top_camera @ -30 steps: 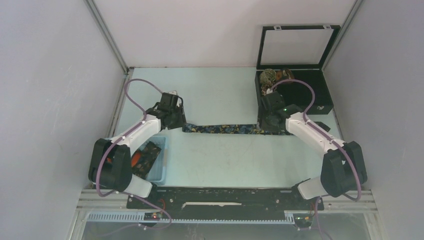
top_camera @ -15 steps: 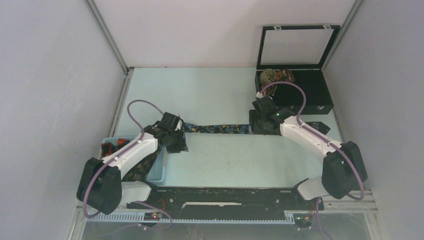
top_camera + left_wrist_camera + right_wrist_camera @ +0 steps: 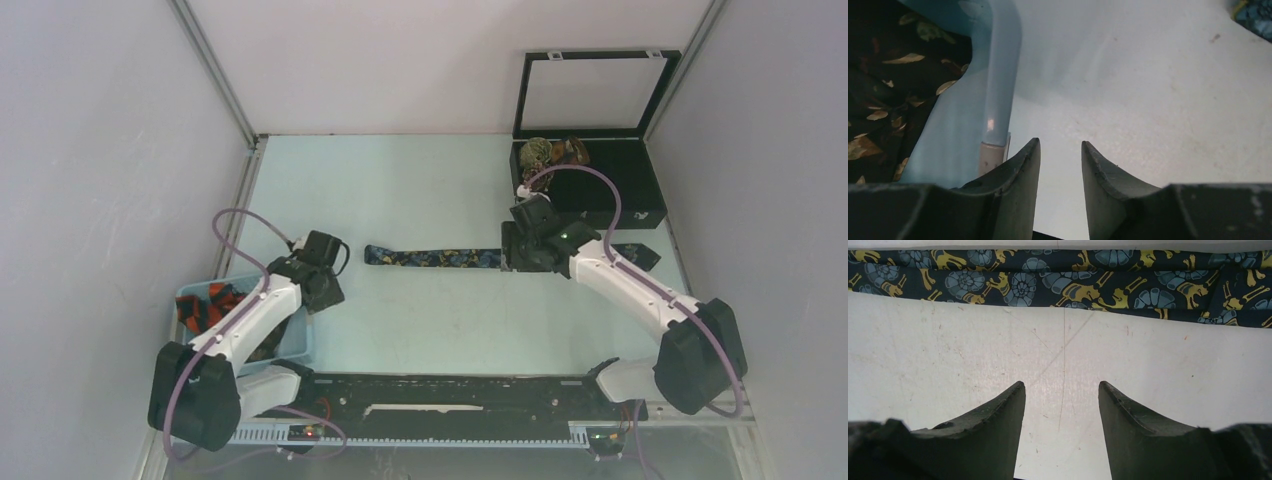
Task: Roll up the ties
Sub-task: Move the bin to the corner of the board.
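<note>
A dark navy tie point(image 3: 445, 257) with yellow-blue figures lies flat and unrolled across the table's middle. In the right wrist view it is a band point(image 3: 1063, 280) just ahead of my fingers. My right gripper point(image 3: 512, 258) hovers at the tie's near edge, open and empty point(image 3: 1062, 387). My left gripper point(image 3: 325, 290) is open and empty point(image 3: 1060, 150) over bare table beside the blue bin point(image 3: 300, 335), apart from the tie's left end point(image 3: 1255, 12). Orange-red and black ties point(image 3: 210, 303) lie loose in the bin, one dark with leaves point(image 3: 878, 100).
A black box point(image 3: 640, 190) with its lid up stands at the back right and holds two rolled coils point(image 3: 540, 152). The bin's rim point(image 3: 998, 75) is just left of my left fingers. Grey walls close in both sides.
My left gripper has left the tie's left end and drawn back toward the bin. My right gripper has shifted a little left along the tie. The tie now lies free.
</note>
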### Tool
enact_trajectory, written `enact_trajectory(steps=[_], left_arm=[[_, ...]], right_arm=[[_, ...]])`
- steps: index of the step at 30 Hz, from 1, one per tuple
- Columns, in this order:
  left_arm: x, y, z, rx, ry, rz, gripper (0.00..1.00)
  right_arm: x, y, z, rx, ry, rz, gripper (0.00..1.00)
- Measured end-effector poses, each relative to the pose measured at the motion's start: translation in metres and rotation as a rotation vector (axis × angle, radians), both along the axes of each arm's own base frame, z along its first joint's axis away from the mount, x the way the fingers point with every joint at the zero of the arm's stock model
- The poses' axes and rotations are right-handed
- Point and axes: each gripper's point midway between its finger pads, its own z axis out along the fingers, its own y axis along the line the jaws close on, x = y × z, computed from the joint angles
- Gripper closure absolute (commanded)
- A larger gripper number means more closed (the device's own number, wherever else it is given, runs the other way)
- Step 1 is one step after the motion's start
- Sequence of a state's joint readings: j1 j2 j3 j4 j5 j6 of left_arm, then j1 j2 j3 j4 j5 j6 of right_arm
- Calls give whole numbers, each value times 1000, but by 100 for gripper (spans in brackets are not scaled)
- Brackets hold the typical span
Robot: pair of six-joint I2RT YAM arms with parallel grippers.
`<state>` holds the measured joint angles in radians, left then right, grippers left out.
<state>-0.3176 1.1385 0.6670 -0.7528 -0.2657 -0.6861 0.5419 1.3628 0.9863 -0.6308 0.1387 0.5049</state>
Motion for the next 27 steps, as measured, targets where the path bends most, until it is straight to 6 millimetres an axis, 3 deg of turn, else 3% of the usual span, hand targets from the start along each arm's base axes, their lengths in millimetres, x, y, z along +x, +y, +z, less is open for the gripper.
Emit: enact_trajectory(steps=[9,13,19,27], left_arm=[[3,38,6,72,-28,153,59],[7,40,17,56,-88,167,51],[34,10,45,-95,-260,15,41],[74,-25,38,-190,-209,-153,35]], right_arm=[[-6,-5,3,-1,-7,3,41],[-6,-7,1,-6,-3,2,41],[-7,-9,-3,-8,2,3,42],[-4,-6,-4,4,-13,13,42]])
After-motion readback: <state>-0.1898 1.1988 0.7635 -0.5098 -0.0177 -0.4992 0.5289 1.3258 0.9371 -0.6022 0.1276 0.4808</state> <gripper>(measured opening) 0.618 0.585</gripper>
